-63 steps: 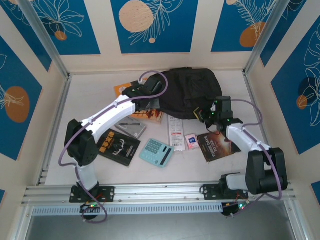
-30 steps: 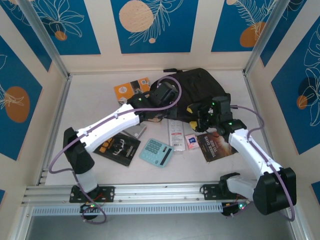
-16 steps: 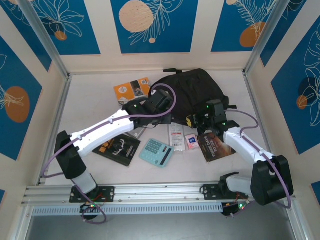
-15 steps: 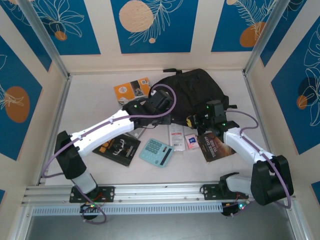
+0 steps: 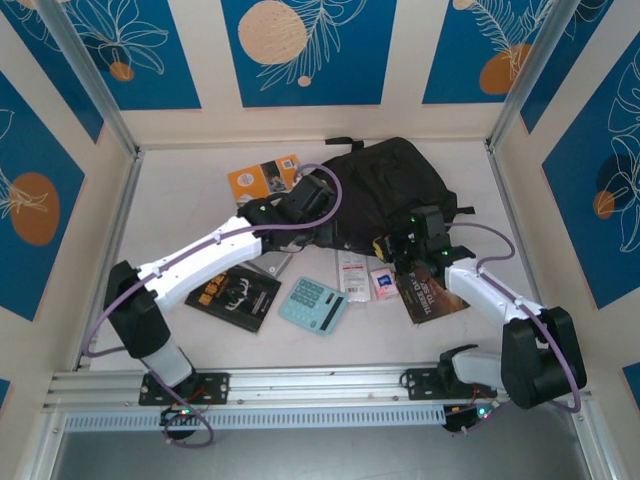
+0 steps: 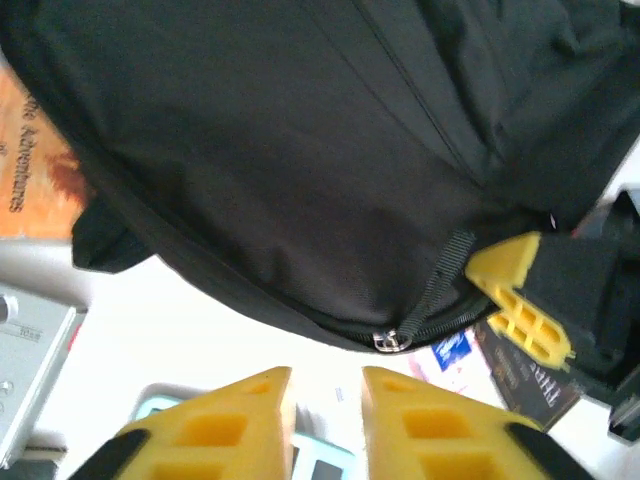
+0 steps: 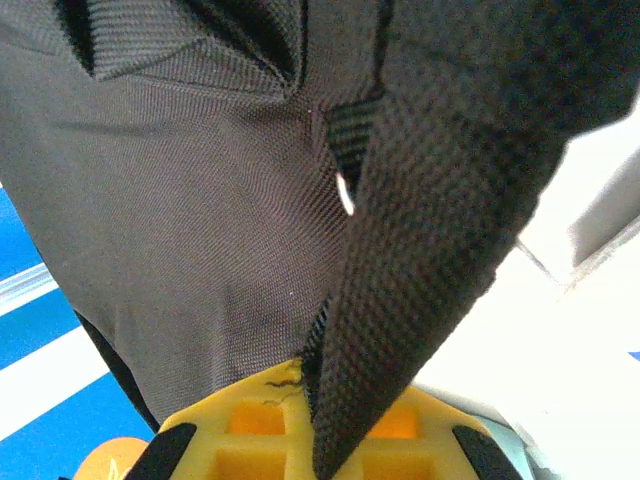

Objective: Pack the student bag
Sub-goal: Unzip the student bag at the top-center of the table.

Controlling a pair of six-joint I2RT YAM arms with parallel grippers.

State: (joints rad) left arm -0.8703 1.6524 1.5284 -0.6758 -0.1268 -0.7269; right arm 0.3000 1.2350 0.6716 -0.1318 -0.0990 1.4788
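Now, opening step: student bag [image 5: 395, 180] lay upper centre of top view; right gripper [image 7: 318, 405] pinched strap [image 7: 420, 250]; left gripper [image 6: 325, 385] jaws slightly parted, empty, below zipper pull [image 6: 388, 341]. Next, likely: grab pull, unzip.

walls [image 5: 340, 60]: blue panels, leaf-and-orange prints (cream strips between) | table [image 5: 180, 200]: white | rail [image 5: 300, 385]: aluminium, near edge

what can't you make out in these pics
- Top external: near edge of the student bag, hidden under both arms.
- Left wrist: title of the orange book, cut by the picture's left edge and covered by the bag.
- Right wrist: inner faces of the right tool, covered by the strap pinched between them.
- Top external: print on the white slip, too small.
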